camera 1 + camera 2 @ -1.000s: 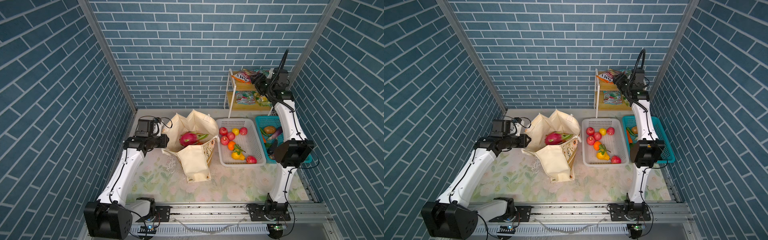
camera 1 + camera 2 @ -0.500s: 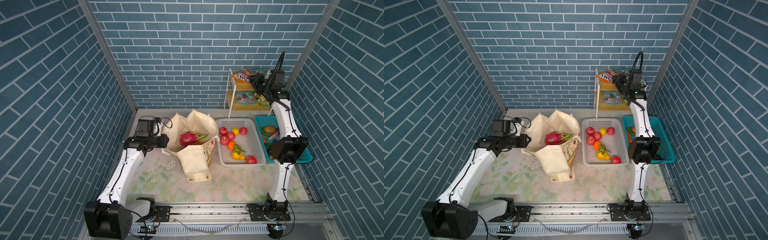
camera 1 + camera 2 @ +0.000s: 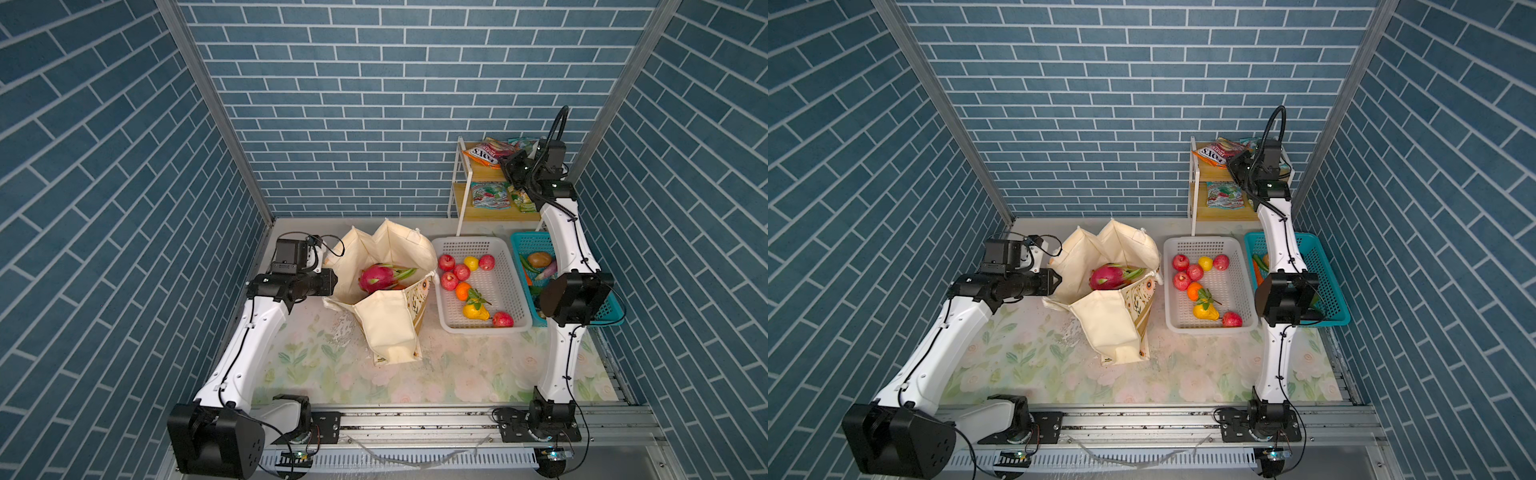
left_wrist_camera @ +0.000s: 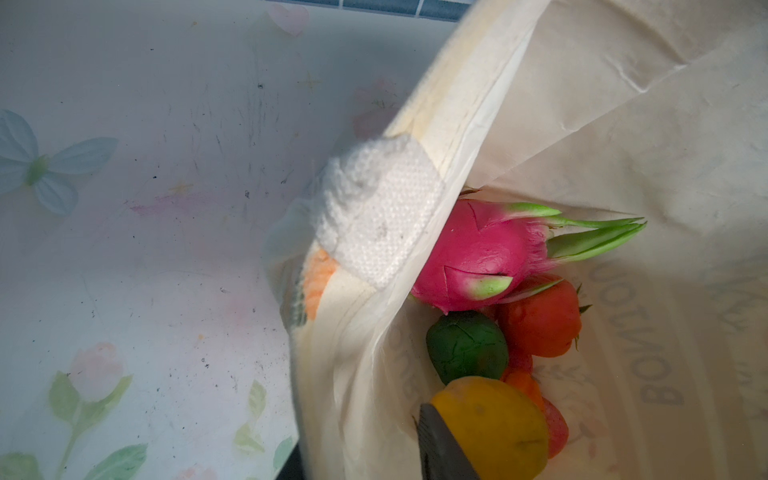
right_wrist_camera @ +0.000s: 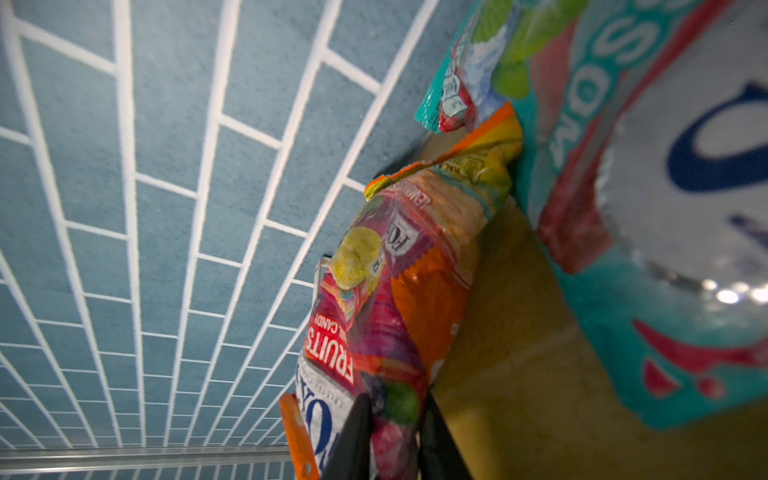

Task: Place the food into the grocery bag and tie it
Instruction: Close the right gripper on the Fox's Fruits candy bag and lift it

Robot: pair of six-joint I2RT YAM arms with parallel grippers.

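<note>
My left gripper [image 3: 330, 281] straddles the grocery bag [image 3: 390, 328] rim, can't tell if it's clamped. Dragon fruit [image 4: 469, 253] sits inside the bag. Apples [image 3: 447, 262] lie in the white basket [image 3: 469, 241] just beside it. On the far shelf [image 3: 482, 166], my right gripper [image 5: 392, 419] is pinched onto a FOX'S packet [image 5: 374, 311].

You're looking at a snack packet [image 3: 483, 154] on the shelf [image 3: 478, 171] marked "FOX'S", "FRUITS" and "CANDY"; the cloth bag [image 4: 660, 374] reads, in part, "BONJOU" on its printed band.

I log colours as seen: canvas tote [image 3: 390, 332], cream, orange-and-green print; dragon fruit [image 3: 376, 277], pink, green scales; FOX'S packet [image 5: 374, 332], orange, red, purple; apples [image 3: 446, 262], red; fruit basket [image 3: 486, 331], white; vegetable basket [image 3: 530, 237], teal; table cover [image 3: 457, 374], pale floral; walls [image 3: 374, 104], blue brick, white joints
</note>
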